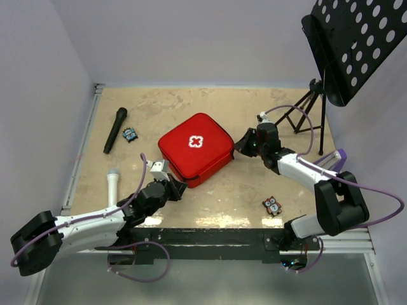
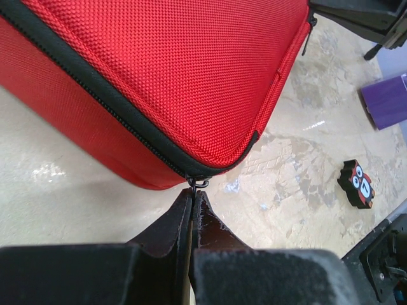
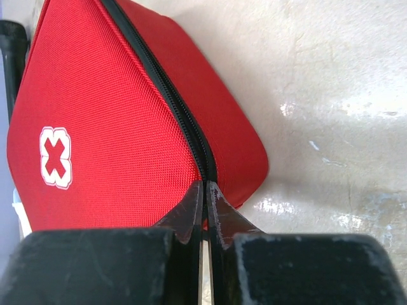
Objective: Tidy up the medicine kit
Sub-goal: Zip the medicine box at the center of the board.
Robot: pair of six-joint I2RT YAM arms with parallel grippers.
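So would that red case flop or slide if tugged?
The red case probably keeps its shape: its sides look firm and boxy. Lying flat, it seems unlikely to tip. Its woven fabric might grip the table somewhat.

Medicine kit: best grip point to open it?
Likely the zipper pull ring at the near corner of the medicine kit, approached low from the near side. It lies flat, zipped, and looks too broad for the jaws; the ring sticks out from the edge.
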